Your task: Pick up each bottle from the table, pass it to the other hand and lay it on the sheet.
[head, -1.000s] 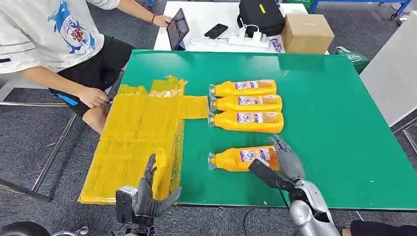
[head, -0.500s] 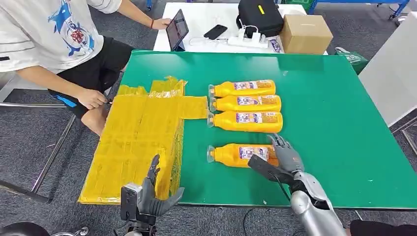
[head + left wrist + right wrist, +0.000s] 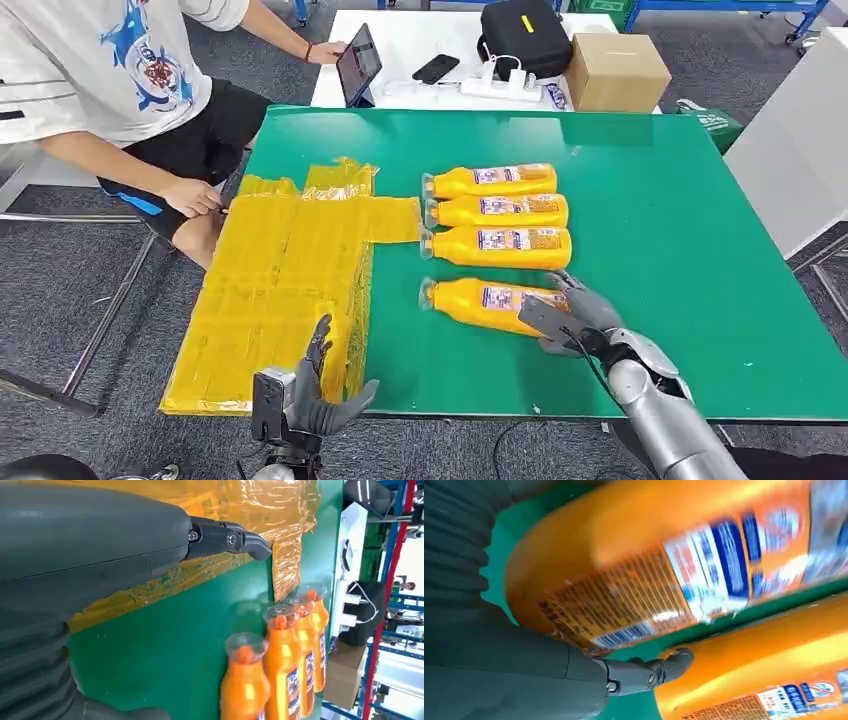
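The left hand (image 3: pixel 312 395) hangs at the near edge of the table (image 3: pixel 680 260), fingers spread and holding nothing, just off the near corner of the yellow sheet (image 3: pixel 280 280). The sheet runs away from that hand over the table's left edge; its far part lies flat and bare, with crinkled foil at the far end. Beyond it, a seated person's hand (image 3: pixel 190 197) rests close to the sheet's left side.

Right of the left hand, bare green table stretches to the nearest bottle (image 3: pixel 485 303), which lies on its side, cap toward the sheet, slightly angled. The right hand (image 3: pixel 570 318) is wrapped around its base end, thumb on the near side and fingers over the far side. In the right wrist view the bottle's labelled body (image 3: pixel 664 565) sits against the palm, with a fingertip (image 3: pixel 676 662) in the narrow gap beside the next bottle (image 3: pixel 764 670).

Just beyond the right hand, three more bottles (image 3: pixel 495 213) lie in a tight row, the closest almost touching the fingers. To the right of that hand the table is open green out to its edge. Past the far edge stands a white table (image 3: pixel 400 30) with a tablet (image 3: pixel 360 62), phone (image 3: pixel 436 68), black bag (image 3: pixel 525 35) and cardboard box (image 3: pixel 617 70).
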`<state>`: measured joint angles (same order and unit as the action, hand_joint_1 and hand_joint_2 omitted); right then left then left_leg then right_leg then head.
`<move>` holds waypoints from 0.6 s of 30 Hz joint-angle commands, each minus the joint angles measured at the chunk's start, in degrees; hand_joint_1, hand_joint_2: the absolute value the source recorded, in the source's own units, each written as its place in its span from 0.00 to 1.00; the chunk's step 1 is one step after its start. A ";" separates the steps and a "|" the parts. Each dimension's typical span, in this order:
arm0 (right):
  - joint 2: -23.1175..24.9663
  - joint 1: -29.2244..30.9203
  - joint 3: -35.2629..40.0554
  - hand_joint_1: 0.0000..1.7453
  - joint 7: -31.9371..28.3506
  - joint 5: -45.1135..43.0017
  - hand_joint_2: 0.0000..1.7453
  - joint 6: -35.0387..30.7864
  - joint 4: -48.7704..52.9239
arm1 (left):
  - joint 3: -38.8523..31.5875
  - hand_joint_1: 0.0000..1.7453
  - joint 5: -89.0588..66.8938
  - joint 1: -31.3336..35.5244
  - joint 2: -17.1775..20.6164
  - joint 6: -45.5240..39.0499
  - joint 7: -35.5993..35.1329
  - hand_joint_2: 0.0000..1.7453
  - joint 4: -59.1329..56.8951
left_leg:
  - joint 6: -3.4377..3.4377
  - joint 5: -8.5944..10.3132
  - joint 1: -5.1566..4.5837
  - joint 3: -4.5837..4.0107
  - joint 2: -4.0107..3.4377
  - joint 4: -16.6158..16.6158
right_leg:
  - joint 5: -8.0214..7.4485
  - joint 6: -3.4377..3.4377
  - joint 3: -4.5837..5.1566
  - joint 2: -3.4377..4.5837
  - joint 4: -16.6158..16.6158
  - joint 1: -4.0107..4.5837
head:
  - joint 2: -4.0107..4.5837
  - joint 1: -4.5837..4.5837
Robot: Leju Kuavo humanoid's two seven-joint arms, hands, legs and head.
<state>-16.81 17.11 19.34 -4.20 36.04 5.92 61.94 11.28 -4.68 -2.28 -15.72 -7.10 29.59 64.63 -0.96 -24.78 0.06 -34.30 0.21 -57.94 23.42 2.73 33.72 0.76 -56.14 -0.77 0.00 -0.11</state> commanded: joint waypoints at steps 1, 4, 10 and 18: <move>-0.40 1.27 4.95 0.89 -0.32 -2.10 1.00 0.60 -7.12 | 0.37 0.00 0.49 2.52 0.73 0.20 0.16 1.00 -5.51 | 0.05 0.02 0.06 0.11 0.07 0.07 | 0.00 -0.09 -0.14 -0.13 0.10 0.07 | 0.00 0.02; -0.47 1.22 5.00 0.94 -0.35 -2.24 1.00 0.52 -6.97 | 0.40 0.00 0.49 2.47 0.77 0.21 0.17 1.00 -5.42 | 0.04 0.02 0.08 0.12 0.04 0.08 | -0.01 -0.08 -0.16 -0.10 0.13 0.10 | 0.00 0.02; -0.27 -0.29 4.41 0.99 -0.95 -3.83 1.00 -1.08 -4.95 | 0.39 0.00 0.86 2.43 0.76 -0.01 0.38 1.00 -5.38 | 0.04 0.02 0.09 0.11 0.08 0.07 | 0.02 -0.08 -0.17 -0.14 0.12 0.10 | 0.00 0.02; 3.86 -2.88 0.58 1.00 -7.58 -5.49 1.00 -7.40 -0.77 | 0.69 0.00 1.60 2.08 0.72 -0.32 0.81 1.00 -5.08 | 0.06 0.01 0.09 0.05 0.05 0.07 | 0.01 -0.10 -0.11 -0.12 0.11 0.10 | 0.00 0.02</move>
<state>-17.22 17.56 21.03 -5.77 32.13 2.95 60.26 11.28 -3.74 -1.52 -15.72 -7.17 30.12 62.51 -0.98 -24.76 0.07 -34.38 0.22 -57.94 23.43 2.73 33.79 0.75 -56.14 -0.76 0.00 -0.09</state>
